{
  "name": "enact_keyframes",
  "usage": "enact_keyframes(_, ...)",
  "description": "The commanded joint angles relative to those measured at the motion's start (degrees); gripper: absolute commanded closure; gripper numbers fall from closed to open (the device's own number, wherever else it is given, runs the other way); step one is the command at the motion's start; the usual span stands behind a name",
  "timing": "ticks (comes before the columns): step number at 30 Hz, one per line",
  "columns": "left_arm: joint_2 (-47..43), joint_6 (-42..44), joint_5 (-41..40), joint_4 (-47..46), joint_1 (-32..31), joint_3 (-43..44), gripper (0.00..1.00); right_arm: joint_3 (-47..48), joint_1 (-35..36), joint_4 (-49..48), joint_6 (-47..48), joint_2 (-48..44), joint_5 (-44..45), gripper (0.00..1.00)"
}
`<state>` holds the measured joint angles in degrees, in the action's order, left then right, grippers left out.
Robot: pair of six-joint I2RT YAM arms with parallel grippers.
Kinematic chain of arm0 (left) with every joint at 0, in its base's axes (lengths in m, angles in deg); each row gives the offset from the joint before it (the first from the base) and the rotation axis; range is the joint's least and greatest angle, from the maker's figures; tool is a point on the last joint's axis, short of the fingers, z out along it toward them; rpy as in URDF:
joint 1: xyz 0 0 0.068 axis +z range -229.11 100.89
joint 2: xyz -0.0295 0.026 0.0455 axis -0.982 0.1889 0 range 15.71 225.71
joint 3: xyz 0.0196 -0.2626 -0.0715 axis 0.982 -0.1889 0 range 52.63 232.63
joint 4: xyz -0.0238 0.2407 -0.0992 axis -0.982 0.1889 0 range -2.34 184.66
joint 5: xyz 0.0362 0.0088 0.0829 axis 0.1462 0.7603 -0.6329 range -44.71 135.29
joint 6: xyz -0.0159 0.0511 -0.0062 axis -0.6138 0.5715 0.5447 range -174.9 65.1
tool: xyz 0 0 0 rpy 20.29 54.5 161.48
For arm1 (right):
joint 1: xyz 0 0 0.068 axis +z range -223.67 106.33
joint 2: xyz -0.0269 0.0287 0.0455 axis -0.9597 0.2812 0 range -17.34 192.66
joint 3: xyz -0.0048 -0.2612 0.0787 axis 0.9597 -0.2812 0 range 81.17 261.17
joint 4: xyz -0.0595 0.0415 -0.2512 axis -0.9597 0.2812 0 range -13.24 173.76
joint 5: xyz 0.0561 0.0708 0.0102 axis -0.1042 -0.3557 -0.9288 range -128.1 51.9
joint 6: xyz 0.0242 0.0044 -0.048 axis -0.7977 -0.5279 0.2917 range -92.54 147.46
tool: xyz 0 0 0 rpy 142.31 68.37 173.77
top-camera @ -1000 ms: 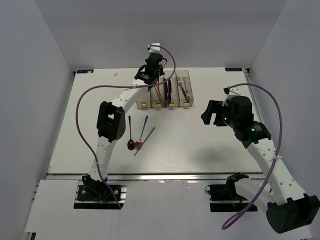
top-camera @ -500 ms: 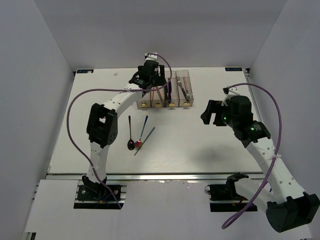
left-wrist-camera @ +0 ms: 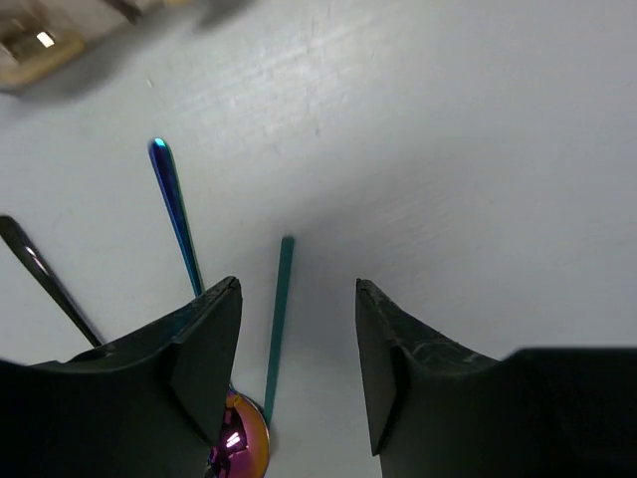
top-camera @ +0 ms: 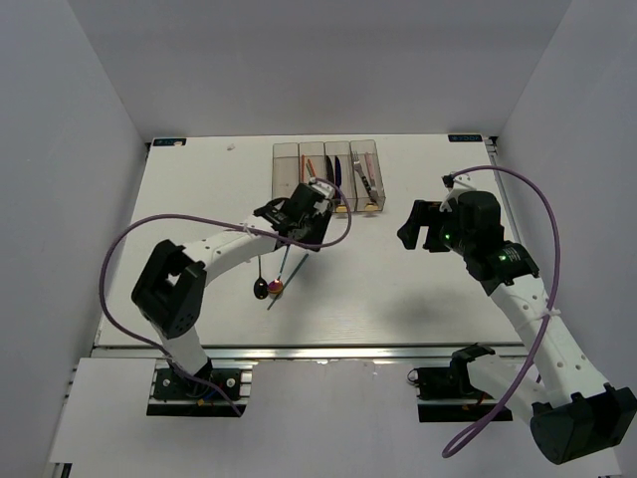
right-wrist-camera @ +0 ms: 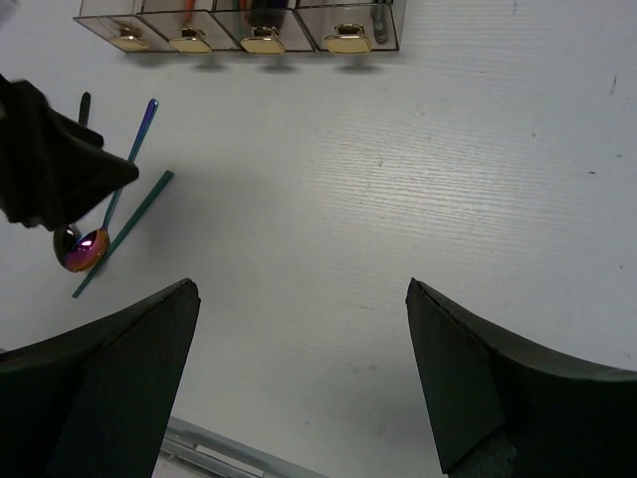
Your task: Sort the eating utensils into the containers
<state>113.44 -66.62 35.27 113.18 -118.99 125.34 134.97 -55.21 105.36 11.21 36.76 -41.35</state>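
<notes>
Inspecting the overhead view, I found the left gripper (left-wrist-camera: 297, 297) low over the table (top-camera: 179, 219), just in front of the containers (top-camera: 286, 159). Its jaws stood apart with nothing between them but bare table and the utensil below. The right gripper (right-wrist-camera: 302, 289) hung well to the right of the bins. Its jaws were spread wide and held nothing.

Three utensils lay loose on the table, close together beneath the left gripper:
- The teal chopstick (left-wrist-camera: 280, 309) lay directly under the gap between the left fingers (left-wrist-camera: 199, 349), not touched by either.
- The blue-handled spoon (left-wrist-camera: 176, 214) lay just beside the chopstick. Its iridescent bowl showed at the near end, partly hidden behind one finger.
- The black utensil (left-wrist-camera: 45, 279) lay to the left of the spoon, its lower end out of sight, so its type could not be confirmed.

The four containers stood joined in a row near the far edge of the table, each with a yellow tab (right-wrist-camera: 262, 40) at its near end. An orange-red, a dark purple and a grey utensil showed in three of them. The bin at the left end of the row looked empty.
</notes>
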Motion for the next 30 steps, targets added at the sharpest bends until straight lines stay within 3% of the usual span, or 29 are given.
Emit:
enact_keyframes(1,1.75,0.04,0.18,4.36,-0.02,-0.72,0.41,1.22,0.35,-0.39,0.43,-1.02,-1.06,0.11)
enact_keyframes(13,4.75,-5.76,2.99,0.15,-0.20,-9.77,0.50,1.22,0.53,-0.91,0.34,0.03,-1.50,0.11)
enact_keyframes(16,5.10,-6.99,5.44,-0.12,-0.20,-11.09,0.58,1.31,0.61,-1.09,0.17,0.03,-1.50,0.11)
enact_keyframes(17,5.27,-7.60,5.97,0.23,-0.29,-11.27,0.68,1.31,0.61,-1.09,0.17,0.03,-1.50,0.11)
enact_keyframes(20,6.32,-8.40,5.37,1.11,-1.95,-11.45,0.79,1.39,0.70,-1.09,-0.01,0.03,-1.68,0.11)
enact_keyframes(23,7.91,-9.45,4.32,2.34,-3.62,-11.45,1.00,1.48,0.61,-1.09,-0.10,-0.23,-1.68,0.11)
enact_keyframes(27,6.60,-11.91,4.92,2.78,-6.35,-10.57,1.00,1.83,0.70,-0.92,-0.10,-0.32,-1.24,0.11)
enact_keyframes(30,3.18,-13.75,5.46,2.78,-8.20,-5.31,1.00,2.18,0.70,-0.65,0.25,-0.23,-0.28,0.11)
